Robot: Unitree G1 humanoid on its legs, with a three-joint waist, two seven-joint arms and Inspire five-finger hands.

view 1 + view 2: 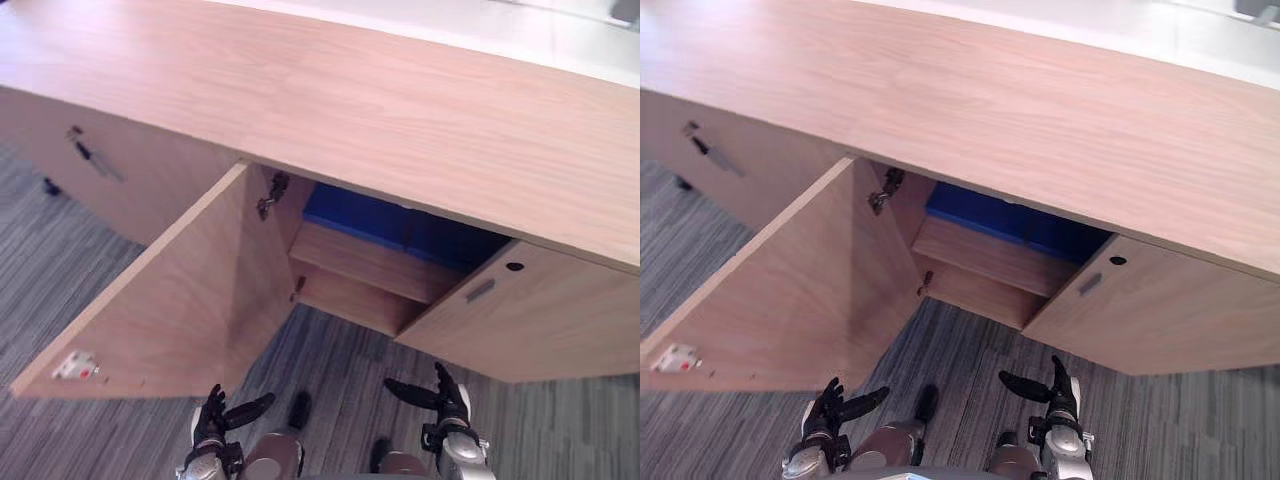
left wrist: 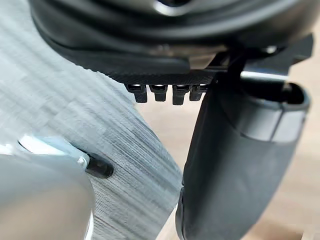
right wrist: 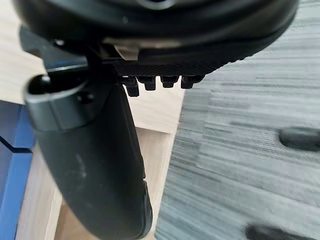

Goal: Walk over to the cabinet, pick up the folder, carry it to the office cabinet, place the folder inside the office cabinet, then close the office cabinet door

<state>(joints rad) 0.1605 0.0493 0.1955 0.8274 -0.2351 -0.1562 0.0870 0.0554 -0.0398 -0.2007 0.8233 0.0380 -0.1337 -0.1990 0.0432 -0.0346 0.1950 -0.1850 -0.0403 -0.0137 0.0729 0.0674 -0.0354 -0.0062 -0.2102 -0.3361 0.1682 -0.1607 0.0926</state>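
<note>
- Left eye view: the blue folder (image 1: pixel 365 218) lies on a shelf (image 1: pixel 360 258) inside the office cabinet (image 1: pixel 420 110), whose door (image 1: pixel 170 290) stands wide open.
- Left wrist view: my left hand (image 2: pixel 235 165) hangs before the office cabinet, fingers straight, holding nothing.
- Right wrist view: my right hand (image 3: pixel 90 165) is likewise spread and empty.

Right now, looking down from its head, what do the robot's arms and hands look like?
The left hand and right hand are both black, with slim fingers and a thick, rounded thumb. The palm has a fine dotted texture. Each hand joins silver-grey metal arms.
</note>
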